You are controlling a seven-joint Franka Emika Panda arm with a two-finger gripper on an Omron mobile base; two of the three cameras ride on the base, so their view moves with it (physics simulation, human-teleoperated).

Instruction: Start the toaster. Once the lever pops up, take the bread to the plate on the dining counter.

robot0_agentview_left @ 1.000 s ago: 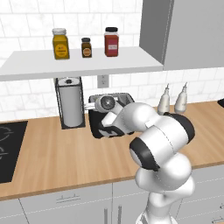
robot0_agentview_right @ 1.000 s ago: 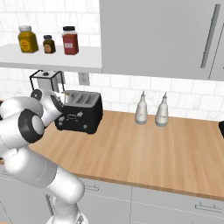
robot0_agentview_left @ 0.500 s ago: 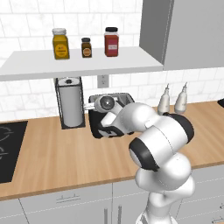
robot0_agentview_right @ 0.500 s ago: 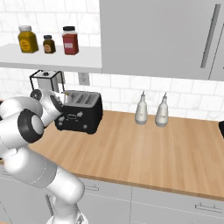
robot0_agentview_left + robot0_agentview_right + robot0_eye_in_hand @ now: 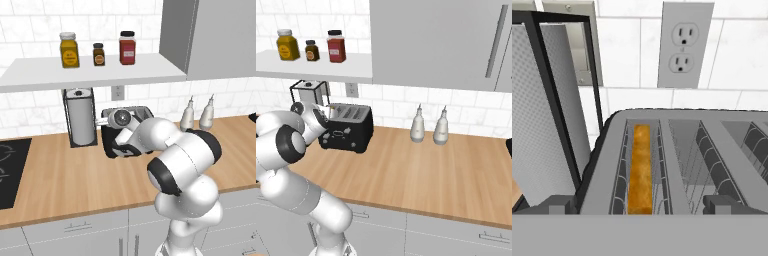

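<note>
The toaster stands on the light-wood tabletop against the white tiled wall, just beside the paper-towel holder, which is on its left in the left base view. It is black and boxy, with several slots across its top and small pale marks on its front. In the hand view, the bread sits down inside the leftmost slot of the toaster, its golden-brown top edge lying below the slot's rim between the wire guides; the neighbouring slots hold nothing. A wall socket is on the tiles directly behind the toaster.

The end effector hangs just above the front edge of the toaster, its two dark fingertips spread wide, one on each side of the slot with the bread, holding nothing. In the left base view the arm's white hand covers much of the toaster.

Further right on the tabletop, well apart from the toaster, two pale bottles stand side by side near the wall. Above, a shelf carries three jars: yellow, small dark, and red.
</note>
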